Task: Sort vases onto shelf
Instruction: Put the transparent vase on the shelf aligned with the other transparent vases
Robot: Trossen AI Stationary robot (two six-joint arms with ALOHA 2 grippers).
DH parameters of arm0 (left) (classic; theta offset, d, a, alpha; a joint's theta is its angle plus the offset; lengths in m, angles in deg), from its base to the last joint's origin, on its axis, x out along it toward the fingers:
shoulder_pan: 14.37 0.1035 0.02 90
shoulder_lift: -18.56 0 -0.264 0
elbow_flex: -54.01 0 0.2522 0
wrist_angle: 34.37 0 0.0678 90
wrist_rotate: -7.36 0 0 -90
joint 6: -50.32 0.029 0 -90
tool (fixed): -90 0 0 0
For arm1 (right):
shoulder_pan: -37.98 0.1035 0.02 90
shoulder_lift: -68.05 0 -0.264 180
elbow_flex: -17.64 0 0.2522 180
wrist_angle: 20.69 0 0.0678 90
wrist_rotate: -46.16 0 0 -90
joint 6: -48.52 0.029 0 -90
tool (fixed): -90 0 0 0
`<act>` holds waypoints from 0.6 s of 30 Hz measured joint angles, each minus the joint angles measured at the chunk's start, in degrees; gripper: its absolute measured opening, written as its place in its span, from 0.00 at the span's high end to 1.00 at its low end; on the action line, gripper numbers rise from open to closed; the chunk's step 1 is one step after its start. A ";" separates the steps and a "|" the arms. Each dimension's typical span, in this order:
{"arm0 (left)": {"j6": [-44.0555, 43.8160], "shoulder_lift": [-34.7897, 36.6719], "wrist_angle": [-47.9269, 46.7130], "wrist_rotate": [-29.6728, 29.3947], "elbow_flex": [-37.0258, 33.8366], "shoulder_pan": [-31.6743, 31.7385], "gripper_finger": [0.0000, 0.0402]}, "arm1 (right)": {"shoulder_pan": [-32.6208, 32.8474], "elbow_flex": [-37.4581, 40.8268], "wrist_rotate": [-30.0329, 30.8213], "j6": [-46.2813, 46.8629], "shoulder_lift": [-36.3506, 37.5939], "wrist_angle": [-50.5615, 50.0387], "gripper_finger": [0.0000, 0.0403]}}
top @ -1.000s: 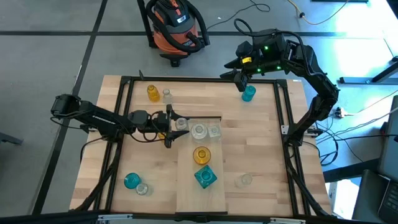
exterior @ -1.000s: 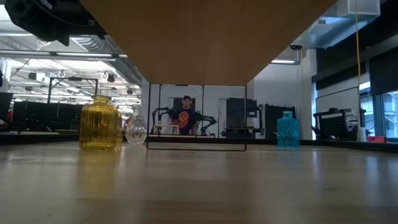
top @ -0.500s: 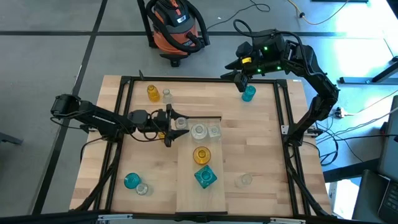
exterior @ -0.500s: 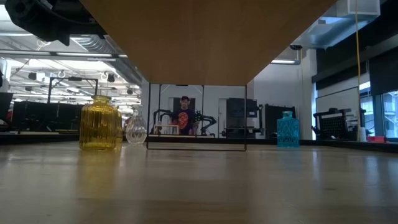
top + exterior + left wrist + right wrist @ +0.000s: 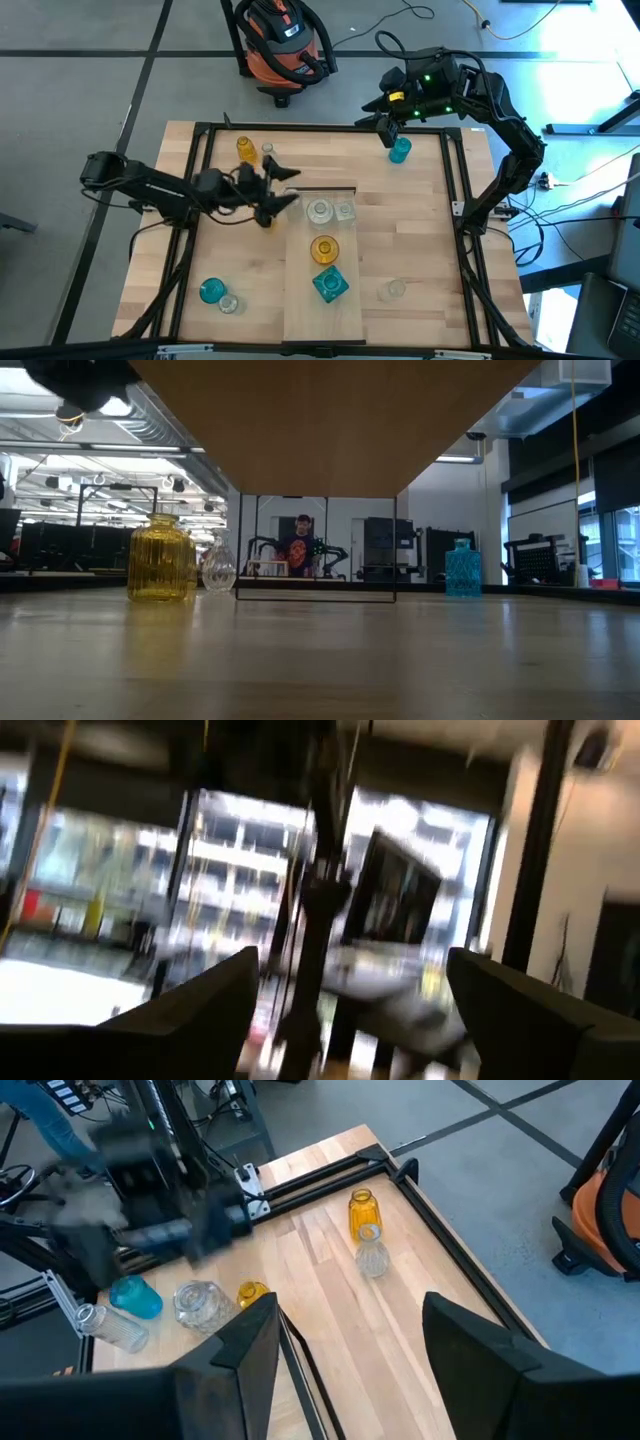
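Table (image 5: 420,230): left claw (image 5: 283,187) beside shelf (image 5: 322,310).

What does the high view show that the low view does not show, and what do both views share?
Only the high view shows the shelf from above with its vases, both arms, the open left hand and the right hand at the far edge. Only the low view shows a person in the room behind. Both share the amber vase, the small clear vase beside it, and the far teal vase.
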State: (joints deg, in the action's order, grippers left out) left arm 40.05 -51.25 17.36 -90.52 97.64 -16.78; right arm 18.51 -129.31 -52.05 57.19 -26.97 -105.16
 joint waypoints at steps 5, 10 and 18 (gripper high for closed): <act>0.16 8.85 -11.15 -6.25 2.03 0.00 0.32 | 0.45 0.00 -1.43 0.09 0.00 -1.82 0.49; -8.53 21.10 -49.17 -15.63 1.92 -1.79 0.58 | 2.15 0.02 -1.31 -0.86 0.00 -2.96 0.49; -18.70 20.87 -63.17 -12.71 1.92 -5.41 0.98 | 3.01 0.02 1.13 -2.93 0.00 -2.86 0.49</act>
State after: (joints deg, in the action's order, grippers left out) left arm 21.35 -30.37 -45.82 -103.22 99.56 -22.20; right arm 21.51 -129.29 -50.92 54.26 -26.97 -108.03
